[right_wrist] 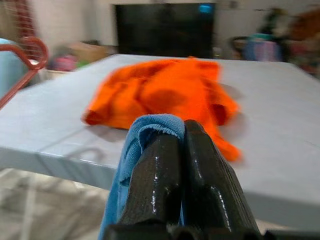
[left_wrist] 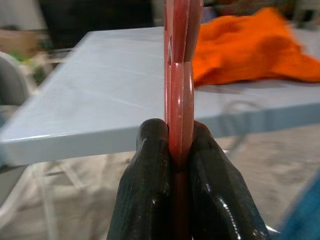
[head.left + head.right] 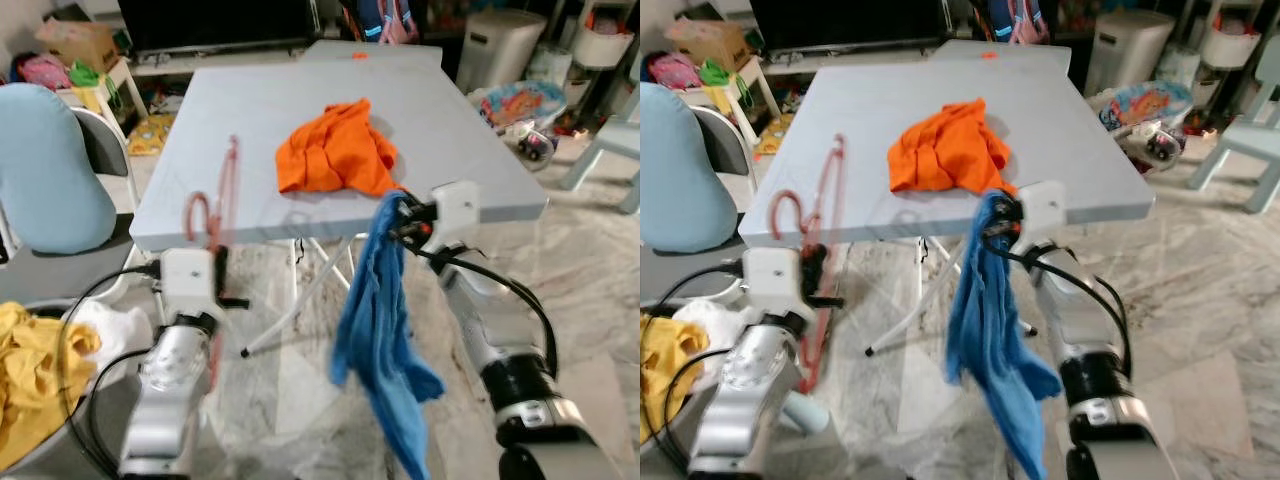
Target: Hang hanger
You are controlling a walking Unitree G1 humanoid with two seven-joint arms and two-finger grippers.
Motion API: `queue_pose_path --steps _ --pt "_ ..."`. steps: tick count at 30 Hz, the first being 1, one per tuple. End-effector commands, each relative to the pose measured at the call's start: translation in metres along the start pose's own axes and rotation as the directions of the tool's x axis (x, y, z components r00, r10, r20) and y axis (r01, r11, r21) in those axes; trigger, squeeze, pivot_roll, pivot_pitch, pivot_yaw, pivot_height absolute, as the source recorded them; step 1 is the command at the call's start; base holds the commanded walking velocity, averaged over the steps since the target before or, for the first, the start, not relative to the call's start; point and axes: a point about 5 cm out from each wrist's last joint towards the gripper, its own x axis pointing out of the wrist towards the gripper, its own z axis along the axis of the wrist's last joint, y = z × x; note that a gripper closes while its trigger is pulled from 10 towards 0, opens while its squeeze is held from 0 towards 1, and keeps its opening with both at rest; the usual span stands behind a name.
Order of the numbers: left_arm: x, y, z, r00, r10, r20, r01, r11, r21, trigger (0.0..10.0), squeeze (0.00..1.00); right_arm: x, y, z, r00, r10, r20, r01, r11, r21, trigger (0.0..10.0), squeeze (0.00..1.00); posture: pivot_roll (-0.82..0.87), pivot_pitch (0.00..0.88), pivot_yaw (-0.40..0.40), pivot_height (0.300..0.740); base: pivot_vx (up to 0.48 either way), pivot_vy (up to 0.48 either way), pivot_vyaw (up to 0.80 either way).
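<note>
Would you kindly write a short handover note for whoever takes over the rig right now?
Left pincer: shut on the red hanger, held upright before the near edge of the grey table.
Right pincer: shut on the blue garment, which dangles below the table edge.
Orange garment: lies bunched on the table.
Done: both items gripped.
Left: garment not yet on the hanger; hanging still ahead.

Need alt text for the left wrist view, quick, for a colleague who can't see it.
The left gripper is shut on a red hanger, held upright before a grey table. An orange garment lies on the tabletop beyond.
</note>
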Motion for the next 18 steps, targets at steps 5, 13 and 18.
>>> queue_pose_path --steps 5,13,18 --pt "0.007 0.007 0.013 0.998 0.018 0.063 -0.02 0.999 0.027 10.0 0.0 0.0 0.002 0.009 0.996 -0.074 0.059 0.073 0.997 0.018 0.0 0.0 0.16 0.072 -0.01 0.74 0.0 0.17 0.0" --pt "0.001 0.008 0.016 0.996 0.027 0.086 -0.026 1.0 -0.012 10.0 0.0 -0.008 0.007 0.001 0.996 -0.074 0.055 0.074 0.997 0.005 0.0 0.0 0.15 0.07 -0.02 0.74 0.041 0.0 0.0" --pt "0.003 0.009 0.019 0.994 0.038 0.098 -0.035 0.999 -0.023 10.0 0.0 -0.009 0.008 0.002 0.994 -0.09 0.059 0.089 0.996 0.012 0.0 0.0 0.14 0.073 -0.029 0.74 0.329 0.0 0.0"
